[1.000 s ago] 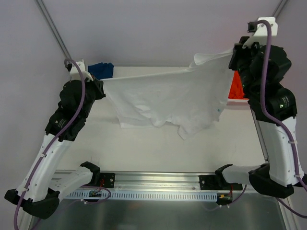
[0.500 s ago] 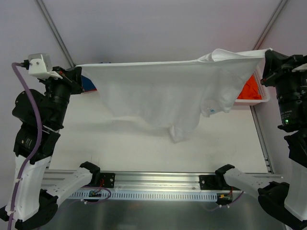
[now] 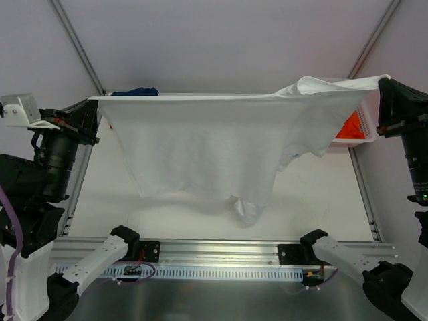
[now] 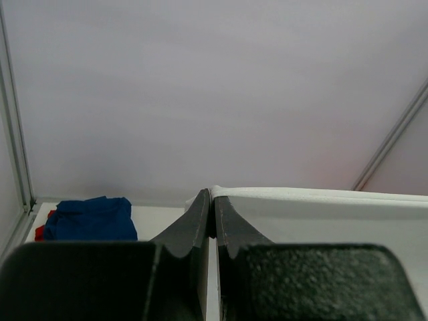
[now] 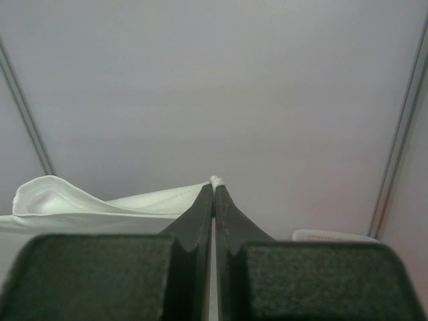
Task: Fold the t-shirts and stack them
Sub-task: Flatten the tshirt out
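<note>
The large white t-shirt [image 3: 214, 140] hangs stretched wide in the air between both arms, its lower folds drooping toward the table. My left gripper [image 3: 93, 100] is shut on its top left corner; the pinched white hem [image 4: 281, 194] runs off to the right in the left wrist view. My right gripper [image 3: 382, 81] is shut on the top right corner, with a bit of white cloth [image 5: 134, 200] at the fingertips. A blue t-shirt [image 3: 136, 91] lies at the back left, with red cloth [image 4: 39, 233] under it. An orange t-shirt [image 3: 352, 125] lies in the basket.
A white lattice basket [image 3: 364, 127] stands at the back right edge of the table. The arms' mounting rail [image 3: 214, 257] runs along the near edge. Metal frame posts [image 3: 77, 43] rise at the back corners.
Both arms have moved outward and up with the white t-shirt, pulling it from a crumpled hang into a wide taut sheet. Its lower edge has come nearer to the front of the table.
</note>
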